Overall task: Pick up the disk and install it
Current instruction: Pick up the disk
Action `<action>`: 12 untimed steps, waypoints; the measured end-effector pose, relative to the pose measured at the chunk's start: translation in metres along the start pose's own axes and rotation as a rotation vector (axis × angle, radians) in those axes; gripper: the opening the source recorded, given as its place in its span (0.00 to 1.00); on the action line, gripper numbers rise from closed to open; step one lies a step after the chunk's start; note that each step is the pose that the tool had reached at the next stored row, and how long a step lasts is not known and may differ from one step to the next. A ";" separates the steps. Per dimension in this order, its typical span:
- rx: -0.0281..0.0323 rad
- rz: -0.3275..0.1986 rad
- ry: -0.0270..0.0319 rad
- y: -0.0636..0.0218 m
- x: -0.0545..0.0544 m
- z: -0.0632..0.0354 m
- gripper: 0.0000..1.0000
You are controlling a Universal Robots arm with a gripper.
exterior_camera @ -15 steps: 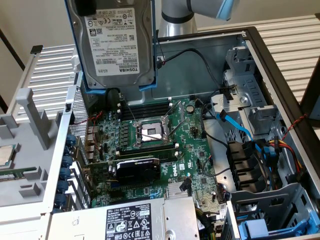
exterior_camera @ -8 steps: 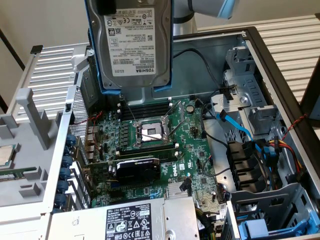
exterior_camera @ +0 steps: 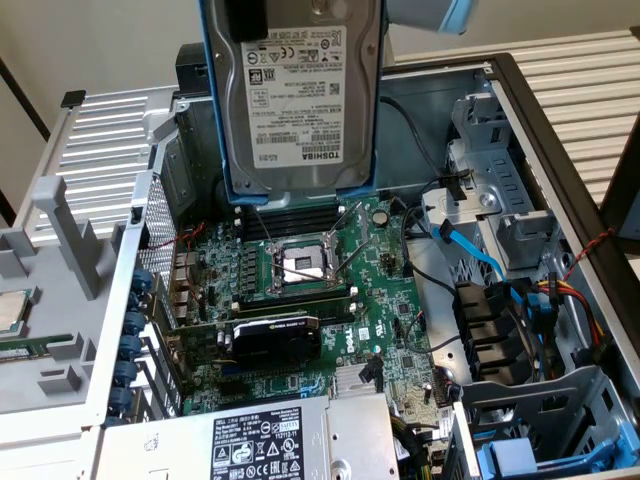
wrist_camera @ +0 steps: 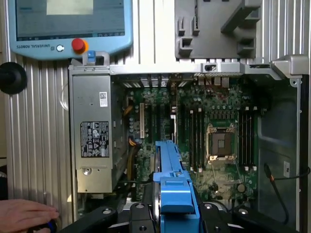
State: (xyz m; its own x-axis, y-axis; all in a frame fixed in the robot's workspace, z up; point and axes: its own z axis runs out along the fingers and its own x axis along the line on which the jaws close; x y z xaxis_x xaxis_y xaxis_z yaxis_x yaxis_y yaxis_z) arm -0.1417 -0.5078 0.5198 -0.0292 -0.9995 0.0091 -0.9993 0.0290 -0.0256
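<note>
Right at the pincer [wrist_camera: 174,216]: it's clamped on the disk [exterior_camera: 295,95], jaws set narrow against the flanks of its blue carrier [wrist_camera: 176,194]. The disk hangs edge-down in the air, above the open computer case and touching nothing else. The white label faces the exterior camera. How the fingertips sit on the carrier is hard to make out, since black finger bodies flank it and the blue frame covers the contact.

Straight below the pincer lies the motherboard [exterior_camera: 390,300]. The memory slots [exterior_camera: 290,222] sit just under the disk's lower edge, with the open processor socket [exterior_camera: 303,263] next to them. A little farther off is the black graphics card [exterior_camera: 275,338], then the grey power-supply box [exterior_camera: 270,445] against one case wall. Toward the other wall stand the drive cage [exterior_camera: 495,210] and a blue cable [exterior_camera: 475,250] trailing across it among loose wires.

Farthest out, beyond the case, a teach pendant [wrist_camera: 68,24] lies on the ribbed table. A person's hand [wrist_camera: 24,216] rests near the frame's edge. The disk's upper end is cut off in the exterior view.
</note>
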 end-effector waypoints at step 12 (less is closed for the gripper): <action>-0.0057 0.000 0.0002 -0.0450 0.023 0.0003 0.37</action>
State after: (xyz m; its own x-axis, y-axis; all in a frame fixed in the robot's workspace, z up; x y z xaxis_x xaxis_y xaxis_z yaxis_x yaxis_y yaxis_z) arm -0.0975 -0.5324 0.5208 -0.0291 -0.9995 0.0093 -0.9994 0.0290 -0.0199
